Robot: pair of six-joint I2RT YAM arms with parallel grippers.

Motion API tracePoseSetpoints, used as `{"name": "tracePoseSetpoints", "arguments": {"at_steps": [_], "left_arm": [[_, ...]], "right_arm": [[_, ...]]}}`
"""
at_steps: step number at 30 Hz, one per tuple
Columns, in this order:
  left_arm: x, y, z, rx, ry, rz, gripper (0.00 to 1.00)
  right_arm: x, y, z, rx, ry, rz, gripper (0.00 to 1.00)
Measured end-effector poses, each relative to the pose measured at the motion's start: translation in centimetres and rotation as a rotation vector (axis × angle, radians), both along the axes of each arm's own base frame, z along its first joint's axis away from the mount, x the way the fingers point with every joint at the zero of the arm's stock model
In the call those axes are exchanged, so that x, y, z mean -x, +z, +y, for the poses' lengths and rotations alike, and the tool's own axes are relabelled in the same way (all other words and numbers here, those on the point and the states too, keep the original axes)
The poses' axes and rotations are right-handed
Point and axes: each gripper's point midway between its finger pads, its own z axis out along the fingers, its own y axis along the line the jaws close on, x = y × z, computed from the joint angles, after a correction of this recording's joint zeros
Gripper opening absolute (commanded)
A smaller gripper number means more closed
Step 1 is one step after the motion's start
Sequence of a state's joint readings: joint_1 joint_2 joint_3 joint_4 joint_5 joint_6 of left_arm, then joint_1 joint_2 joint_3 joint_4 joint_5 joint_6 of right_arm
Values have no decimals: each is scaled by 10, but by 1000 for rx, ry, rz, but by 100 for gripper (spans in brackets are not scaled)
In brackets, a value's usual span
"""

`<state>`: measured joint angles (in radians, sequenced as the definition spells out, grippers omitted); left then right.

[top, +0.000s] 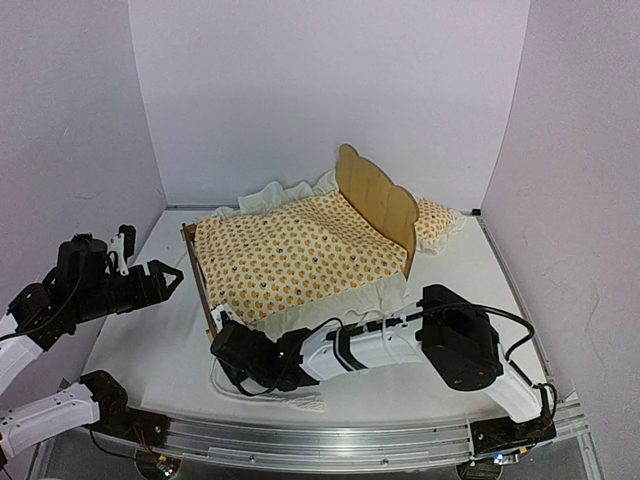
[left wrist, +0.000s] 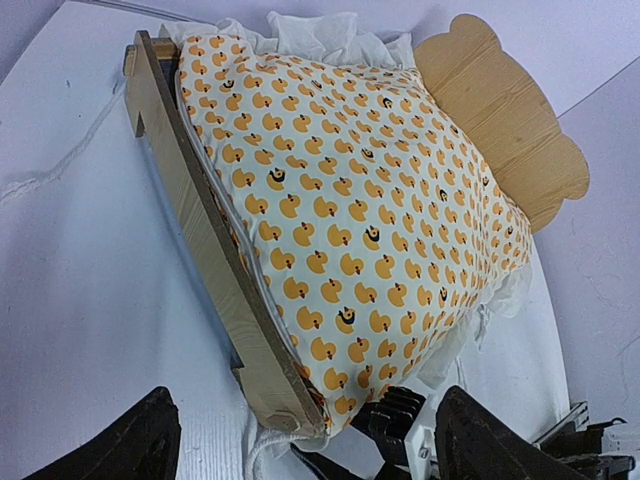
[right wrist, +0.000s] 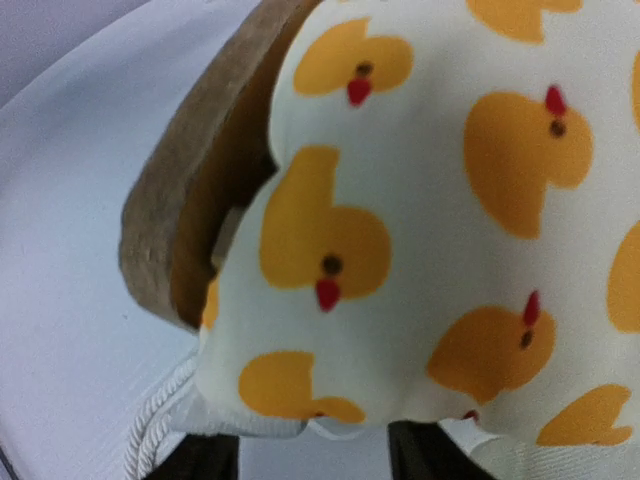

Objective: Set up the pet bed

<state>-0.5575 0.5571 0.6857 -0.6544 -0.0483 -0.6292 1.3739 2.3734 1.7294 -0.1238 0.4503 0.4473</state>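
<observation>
Pet bed centre table. Left gripper hovers beside footboard, jaws wide, empty. Right gripper low at bedding corner, jaws parted.

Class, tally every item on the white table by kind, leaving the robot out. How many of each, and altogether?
Light plywood bed frame with bear-ear headboard: 1
Orange duck-print, white-ruffled quilt: 1
Small matching duck-print pillow: 1
White tasselled rope: 1
Total: 4

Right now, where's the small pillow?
Top view: the pillow lies right of centre on the table, outside the pet bed, just beyond its headboard.
</observation>
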Motion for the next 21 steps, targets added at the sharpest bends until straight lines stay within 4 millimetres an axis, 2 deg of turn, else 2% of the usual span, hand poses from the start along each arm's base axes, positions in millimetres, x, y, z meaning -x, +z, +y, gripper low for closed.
{"name": "tracePoseSetpoints", "arguments": {"at_steps": [1,2,3,4,9,12,15,19,21], "left_arm": [[0,0,0,0,0,0,89],[0,0,0,0,0,0,89],[0,0,0,0,-1,0,89],[0,0,0,0,0,0,89],[0,0,0,0,-1,0,89],[0,0,-1,0,-4,2,89],[-1,-3,-3,-4,-11,16,87],[-2,-11,-7,-17,-27,48,84],[-1,-15,-13,-14,-54,71,83]], "right_arm": [[-2,3,2,-8,-14,-13,37],[-5,6,2,-12,-30,-25,26],[-8,8,1,-14,-44,-36,9],[-10,9,0,-16,-55,-47,0],[-11,11,-6,5,-49,-79,0],[-7,15,-26,51,-21,-86,0],[-3,38,-37,38,0,-87,0],[-1,79,-31,-60,24,-88,0],[-1,87,-29,-76,32,-97,0]]}}
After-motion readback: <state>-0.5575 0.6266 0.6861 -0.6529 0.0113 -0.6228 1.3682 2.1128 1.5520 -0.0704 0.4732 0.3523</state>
